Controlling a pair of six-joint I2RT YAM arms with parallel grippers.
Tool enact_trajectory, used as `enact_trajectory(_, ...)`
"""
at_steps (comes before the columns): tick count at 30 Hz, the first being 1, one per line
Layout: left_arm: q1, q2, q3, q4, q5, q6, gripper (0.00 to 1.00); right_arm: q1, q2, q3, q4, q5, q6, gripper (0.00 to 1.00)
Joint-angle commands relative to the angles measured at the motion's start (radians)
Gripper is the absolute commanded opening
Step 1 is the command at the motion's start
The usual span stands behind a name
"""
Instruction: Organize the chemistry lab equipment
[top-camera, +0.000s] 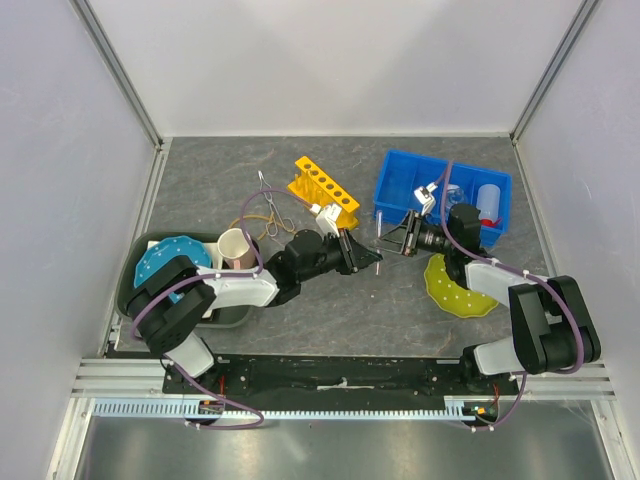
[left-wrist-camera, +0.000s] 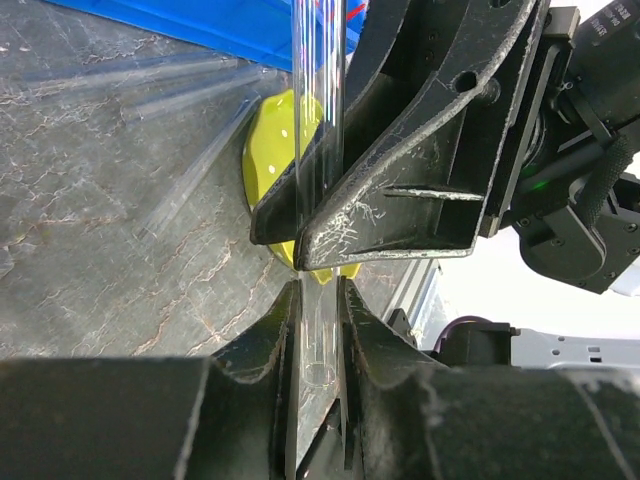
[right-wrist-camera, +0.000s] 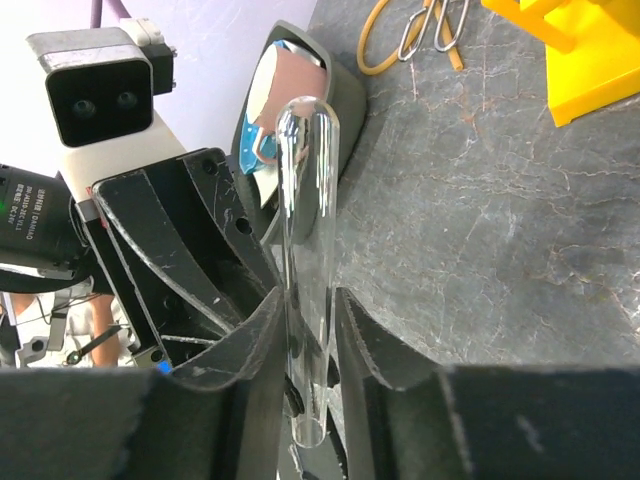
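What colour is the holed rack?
The rack is yellow; clearest in the top view.

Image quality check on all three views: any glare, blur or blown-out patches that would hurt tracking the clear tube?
Left wrist: clear tube sharp; ghostly streaks fan across the table beside it; lower right blown out white. Right wrist: glare lines along the tube's rounded tip; upper left washed out. Top external: even light, soft shadows, no blur; tube barely shows.
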Motion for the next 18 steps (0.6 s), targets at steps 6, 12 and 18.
enact_trajectory(6,-0.006,-0.067,0.02,0.018,-0.008,0.01,0.52,0.006,-0.015,0.046,-0.026,-0.018,-0.077,0.15)
enact_trajectory(12,0.037,-0.218,0.011,-0.16,0.027,0.086,0.77,0.014,-0.038,0.047,-0.054,-0.021,-0.126,0.14)
enact_trajectory(18,0.153,-0.222,0.176,-0.448,0.151,0.09,0.8,0.077,-0.049,0.081,-0.149,-0.048,-0.248,0.15)
